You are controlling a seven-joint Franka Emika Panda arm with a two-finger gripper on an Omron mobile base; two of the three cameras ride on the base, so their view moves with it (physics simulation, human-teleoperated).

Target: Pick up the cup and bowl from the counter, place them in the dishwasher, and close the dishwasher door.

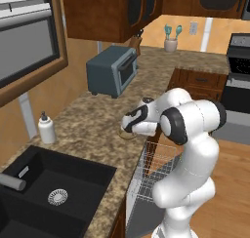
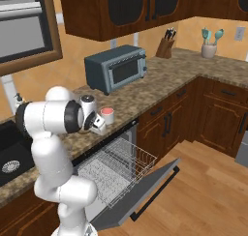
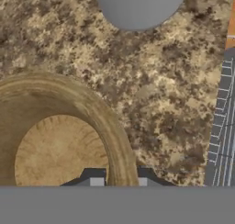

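Observation:
The tan-brown bowl (image 3: 55, 145) sits on the speckled counter (image 3: 174, 108) close under the hand. My gripper (image 3: 120, 181) is down at the bowl's near right rim, one fingertip inside and one outside, the jaws closed narrowly on it. In the left base view the gripper (image 1: 126, 130) reaches down at the counter's edge, with a sliver of the bowl (image 1: 122, 135) showing under it. The white cup (image 2: 107, 115) with the pinkish top stands upright just beyond the hand; its rounded body (image 3: 137, 7) is at the top of the hand view. The dishwasher door (image 2: 145, 194) hangs open with the wire rack (image 2: 118, 162) pulled out.
A grey toaster oven (image 2: 116, 68) stands further back on the counter. A soap bottle (image 1: 47, 128) stands by the black sink (image 1: 53, 183). At the far corner are a knife block (image 2: 165, 44) and a utensil holder (image 2: 209, 47). The rack (image 1: 156, 166) lies right below the counter edge.

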